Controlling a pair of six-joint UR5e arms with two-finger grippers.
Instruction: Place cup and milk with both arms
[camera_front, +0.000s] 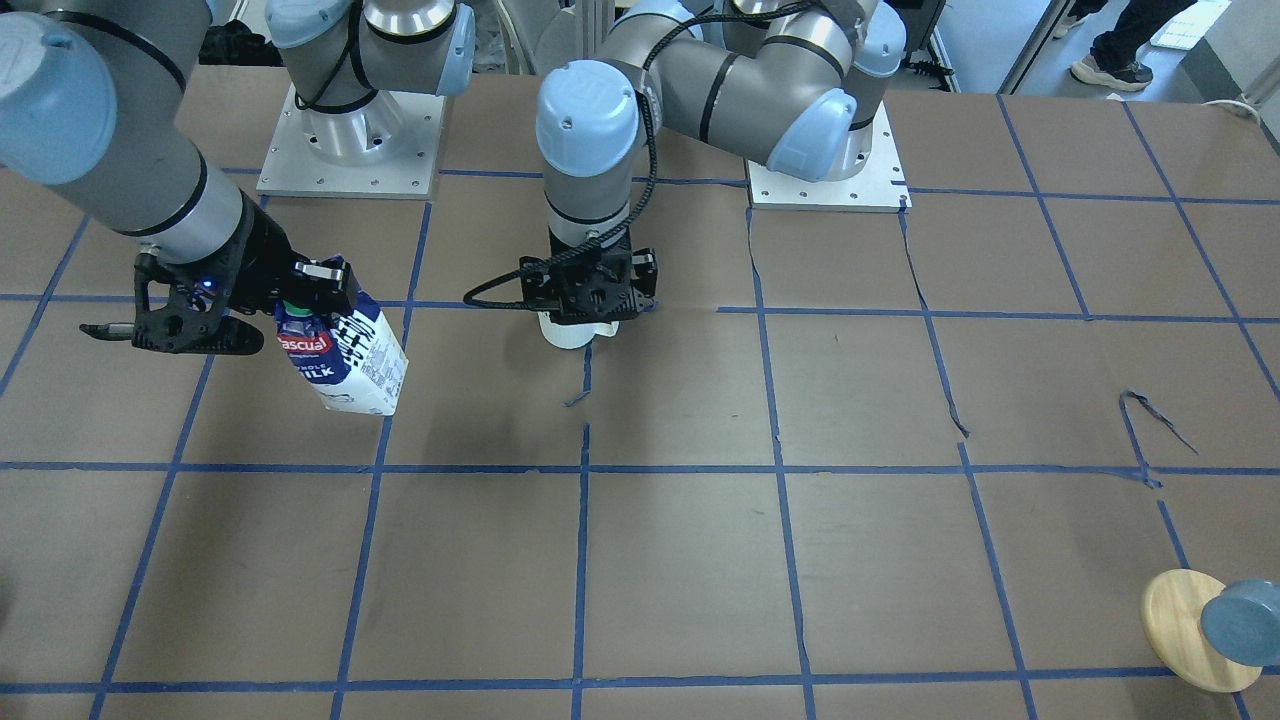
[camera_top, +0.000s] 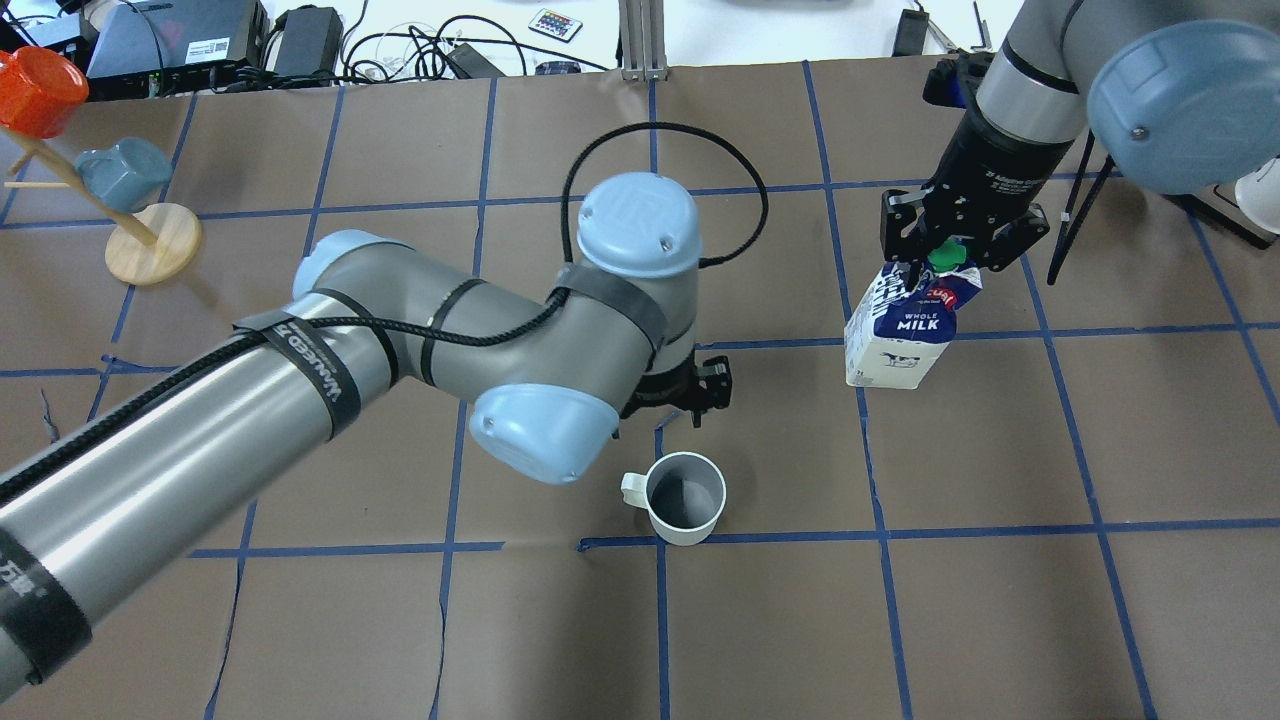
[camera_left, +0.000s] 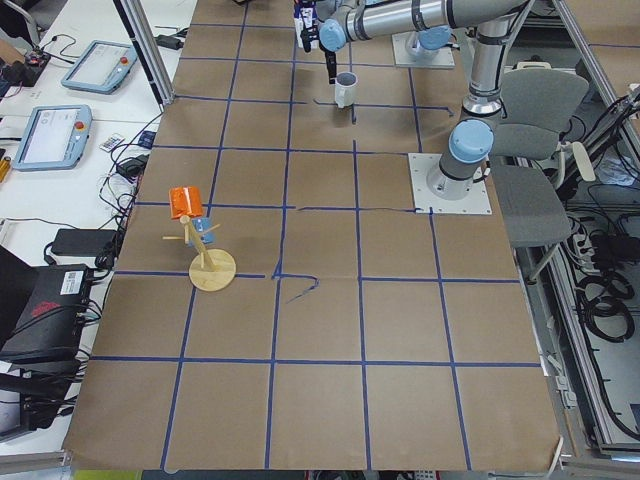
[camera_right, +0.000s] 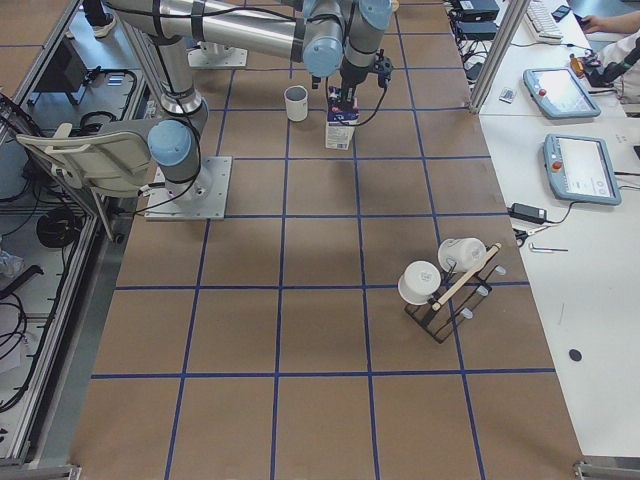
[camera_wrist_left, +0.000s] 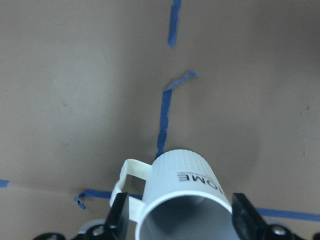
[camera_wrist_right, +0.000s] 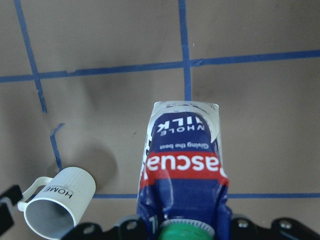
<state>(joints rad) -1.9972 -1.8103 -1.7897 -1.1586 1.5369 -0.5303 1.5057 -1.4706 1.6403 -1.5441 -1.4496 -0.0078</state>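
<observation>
right tool (camera_top: 948, 250): closed on the gabled top of the small dark-blue and white milk carton (camera_top: 905, 335), gripping beside its green screw cap (camera_wrist_right: 185, 234). the carton hangs tilted, base towards the worktop; whether the base touches cannot be told. judged: thin card walls that give under pressure, with liquid that may slosh, so the stiff top seam is the sounder hold. a tilted base may tip on release unless first set flat.

left tool (camera_wrist_left: 179, 200): spread wide and holding nothing, its fingers (camera_wrist_left: 119, 215) flanking the rim of the white ribbed ceramic mug (camera_top: 686, 497), apparently above it and not touching. the mug stands upright on the brown paper-covered worktop (camera_top: 1000, 620), just beside a crossing of blue tape lines (camera_top: 800, 538), its handle (camera_top: 632, 487) pointing left. the carton is to its right and farther off, apart from it. judged: rigid, glazed and slippery, liable to chip if knocked; best taken across the wall or over the rim, away from the handle.

open room: wide stretches of worktop lie near, left and right of both things. the wooden-disc stand (camera_top: 152, 245) with orange and blue-grey cups is at the far left, well apart. the worktop edges are remote from both.
</observation>
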